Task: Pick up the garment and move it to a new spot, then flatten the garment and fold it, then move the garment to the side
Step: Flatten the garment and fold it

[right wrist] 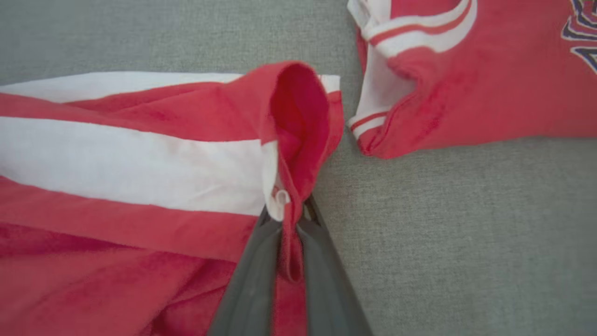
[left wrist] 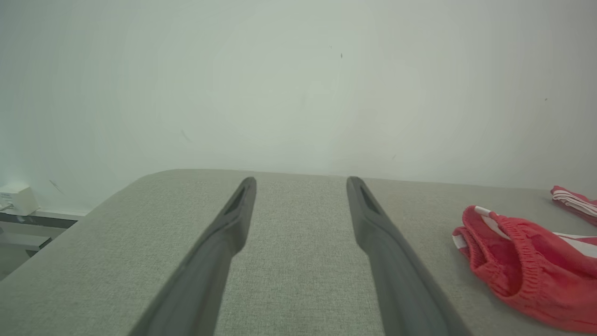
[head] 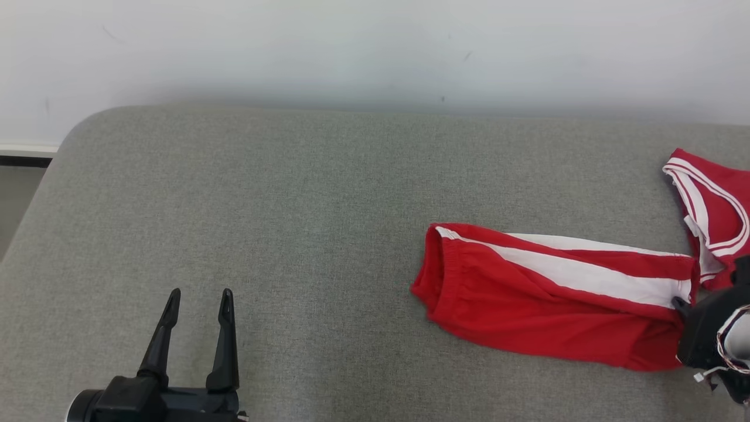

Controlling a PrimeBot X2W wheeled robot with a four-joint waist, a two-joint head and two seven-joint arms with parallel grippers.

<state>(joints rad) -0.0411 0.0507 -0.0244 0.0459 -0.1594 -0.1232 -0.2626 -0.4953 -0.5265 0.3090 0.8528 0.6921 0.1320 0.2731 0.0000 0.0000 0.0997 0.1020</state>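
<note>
The garment [head: 556,299] is a pair of red shorts with a broad white stripe, lying flat on the right half of the grey table [head: 281,199]. Its elastic waistband faces left [left wrist: 517,266]. My right gripper [right wrist: 289,215] is shut on a pinched fold of the garment's [right wrist: 116,163] right-hand hem, and the cloth bunches up between the fingers. In the head view that gripper [head: 682,305] sits at the shorts' right end, near the picture's edge. My left gripper [head: 200,296] hovers open over bare table at the lower left, its fingers [left wrist: 233,219] spread wide with nothing between them.
A second red piece with white trim and lettering [head: 718,205] [right wrist: 466,93] lies just past the shorts at the far right, apart from them. The table's rounded left corner [head: 76,129] drops to the floor. A white wall [head: 351,47] runs along the back.
</note>
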